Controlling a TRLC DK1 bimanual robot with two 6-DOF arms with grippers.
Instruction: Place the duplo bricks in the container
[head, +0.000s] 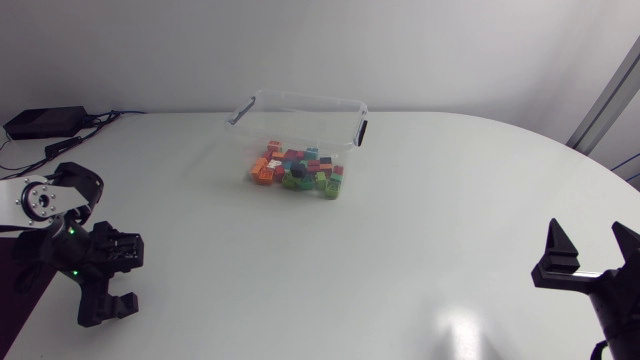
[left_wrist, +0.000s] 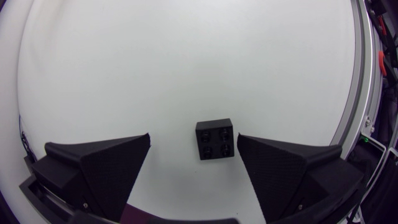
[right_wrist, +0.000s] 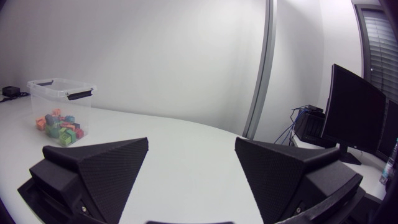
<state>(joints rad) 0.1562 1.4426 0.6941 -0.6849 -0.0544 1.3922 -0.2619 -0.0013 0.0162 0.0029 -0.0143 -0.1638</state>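
Duplo bricks (head: 297, 172) of many colours (orange, green, red, blue, and a black one among them) lie heaped on the floor of the container (head: 300, 98), a clear plastic box without a lid and with dark handles at its two ends; it stands on the white surface (head: 400, 250). One more brick, the black brick (left_wrist: 214, 139), lies outside the container, flat on the surface with its four studs up. The left wrist view shows it between the fingers of the left tool (left_wrist: 194, 137), with a wide gap to one finger and only a thin gap to the other. The left tool (head: 118, 278) is spread wide and grips nothing; in the head view it is well apart from the container, on the left arm's side, and the black brick is not visible there. The right tool (head: 588, 235) is also well apart from the container, on the opposite side, with its fingers likewise wide and nothing between them. From the right wrist view, the container (right_wrist: 62, 84) and its bricks (right_wrist: 59, 127) lie far ahead of the right tool (right_wrist: 191, 142), off to one side across bare surface.
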